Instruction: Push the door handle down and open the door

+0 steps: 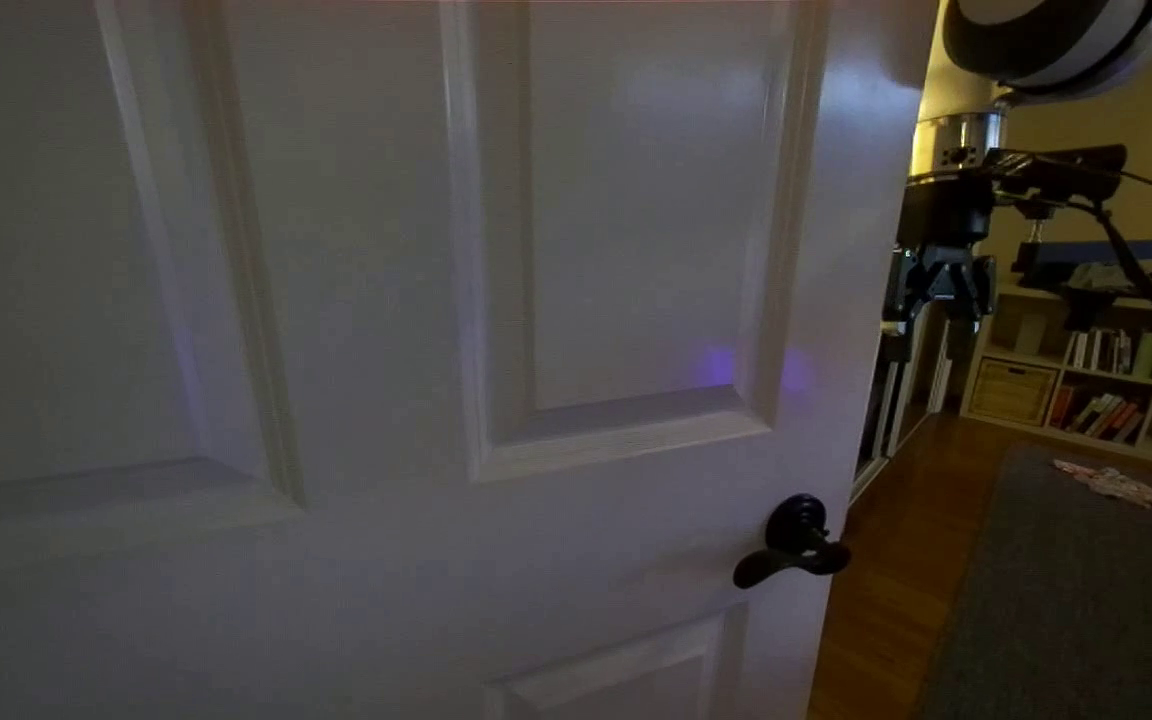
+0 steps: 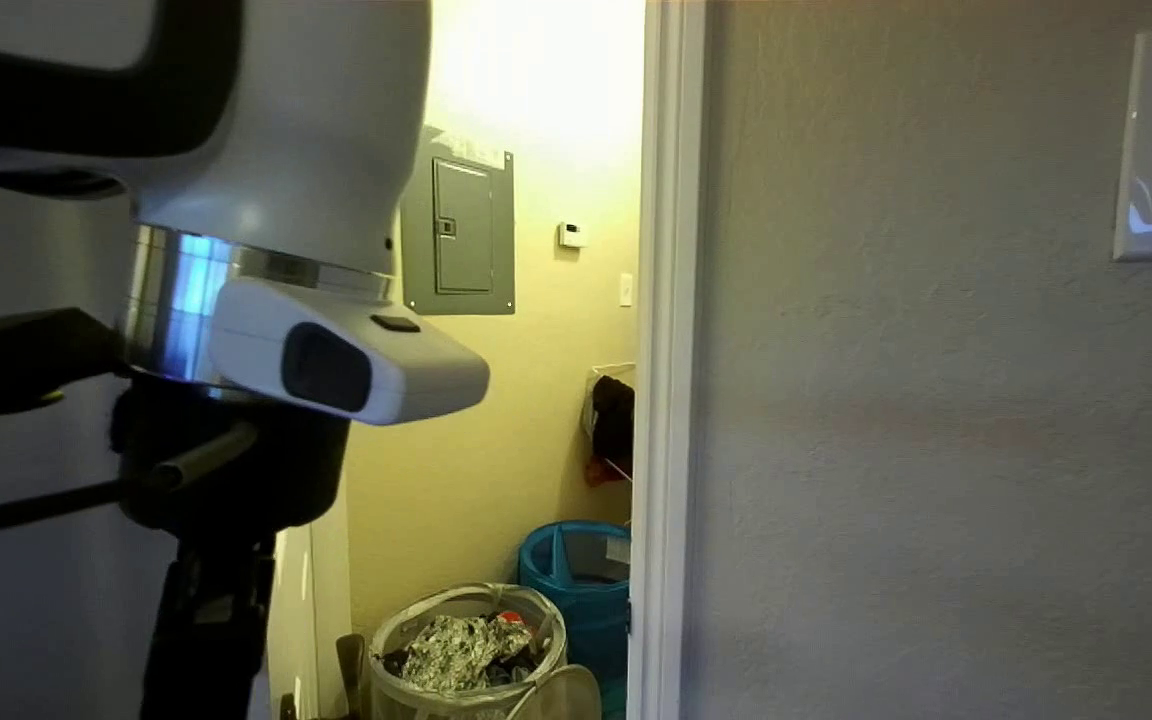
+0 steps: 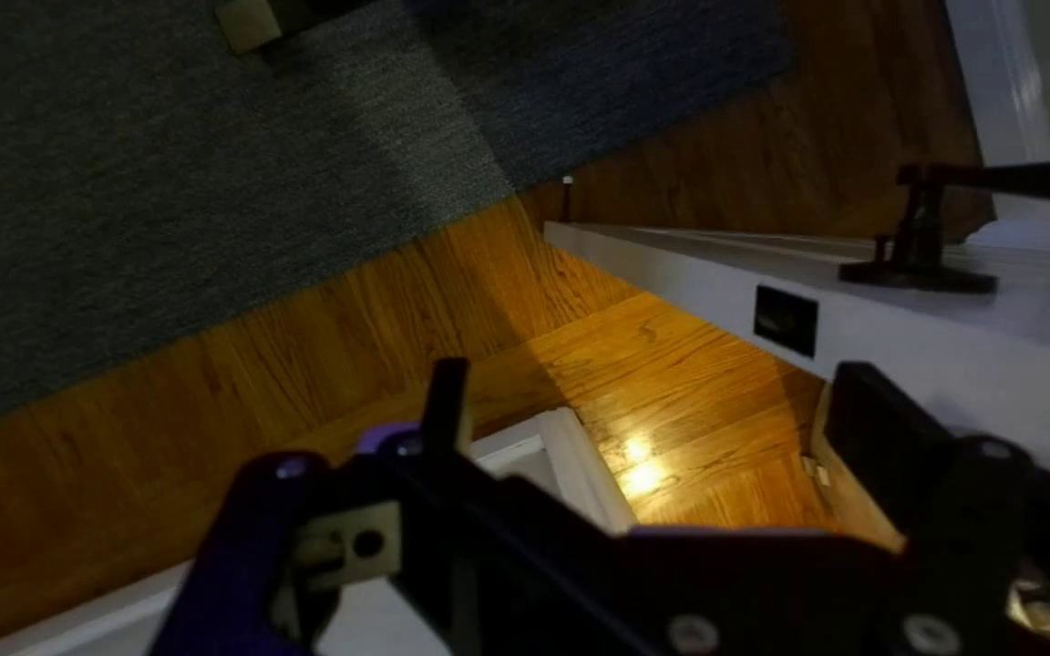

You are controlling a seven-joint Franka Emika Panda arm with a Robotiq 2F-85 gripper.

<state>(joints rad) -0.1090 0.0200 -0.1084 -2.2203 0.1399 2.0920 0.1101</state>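
Nearest in an exterior view, the white panelled door (image 1: 376, 300) stands open, its dark lever handle (image 1: 792, 548) low on the right by the free edge, nothing pressing it — that step looks done, and swinging the door wider is likely what remains. Just beyond the edge is the claw (image 1: 929, 342), spread wide and holding nothing. In the wrist view one finger (image 3: 885, 433) sits so close beside the edge that I cannot tell whether it touches; a sideways slip there could scrape the door or knock it back toward its door frame (image 2: 671, 400). Past the claw droops a cable (image 1: 1120, 246), which could snag on the lever if the arm (image 2: 306, 150) comes round carelessly. Farther off lies the gray rug (image 1: 1066, 600), its border near the door's lower corner in the wrist view — if the door swings over it, the bottom could drag or catch.
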